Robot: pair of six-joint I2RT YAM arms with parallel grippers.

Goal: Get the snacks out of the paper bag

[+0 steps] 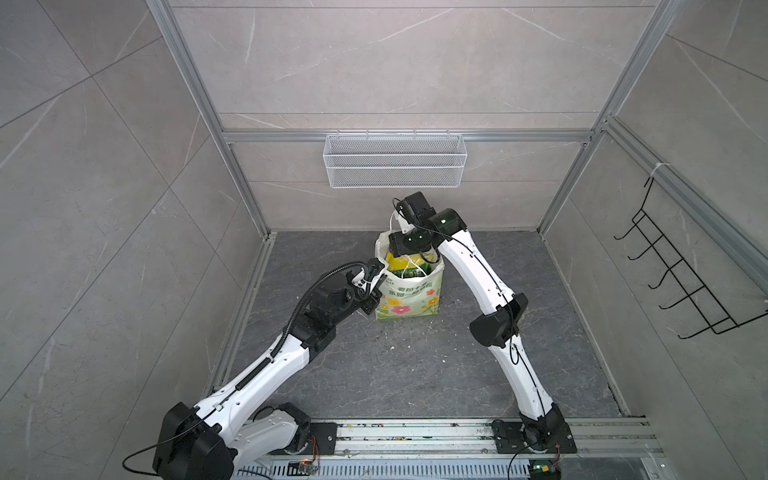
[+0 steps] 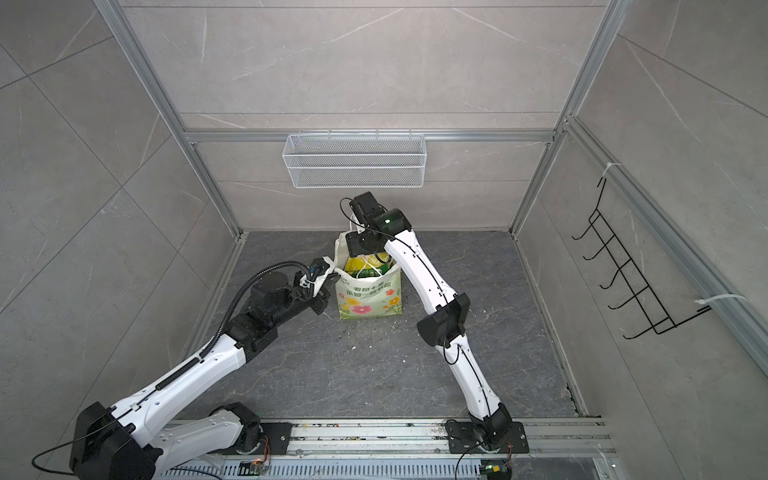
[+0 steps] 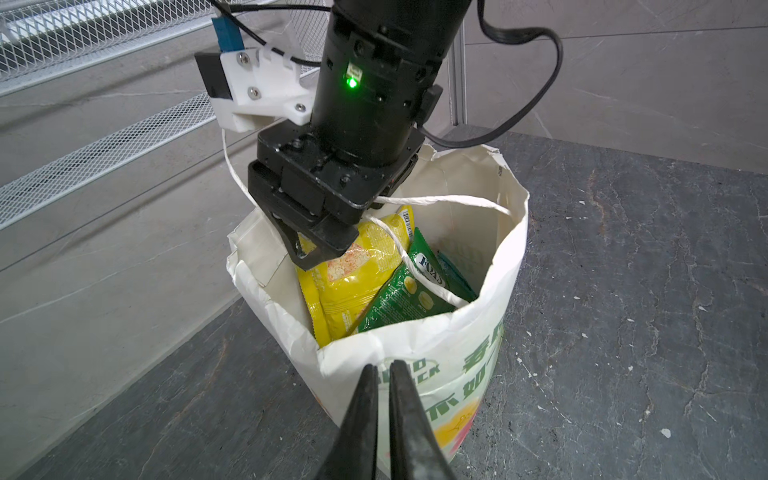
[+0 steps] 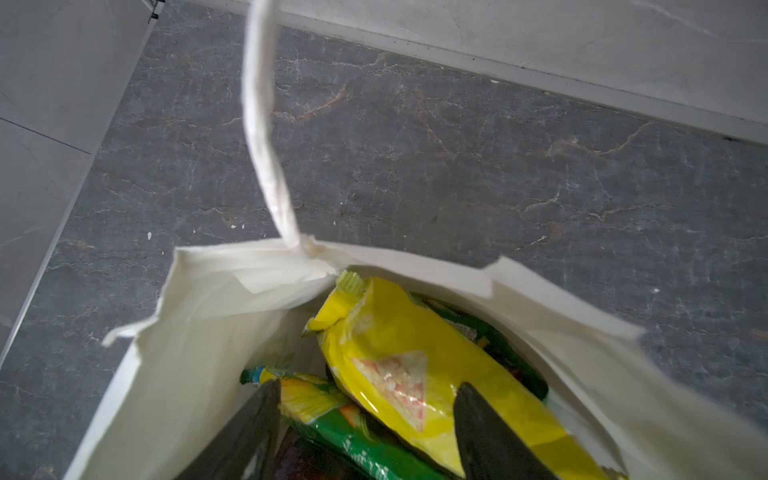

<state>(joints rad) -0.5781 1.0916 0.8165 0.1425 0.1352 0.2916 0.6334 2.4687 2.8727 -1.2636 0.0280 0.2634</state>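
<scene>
Paper bag [image 1: 409, 297] — right claw [image 4: 368, 395] angled inside.

**Both Arms Lean In**

In both top views the left arm [image 1: 266, 374] rises from the lower left; the left gripper [image 3: 383, 368] has fingers nearly together. The right arm [image 1: 473, 266] bends at its elbow, and the right gripper [image 4: 368, 385] points down, fingers wide apart.

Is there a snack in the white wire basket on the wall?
No, the wire basket shows only bare mesh in a top view, and the yellow chip bag sits inside the paper bag.
</scene>
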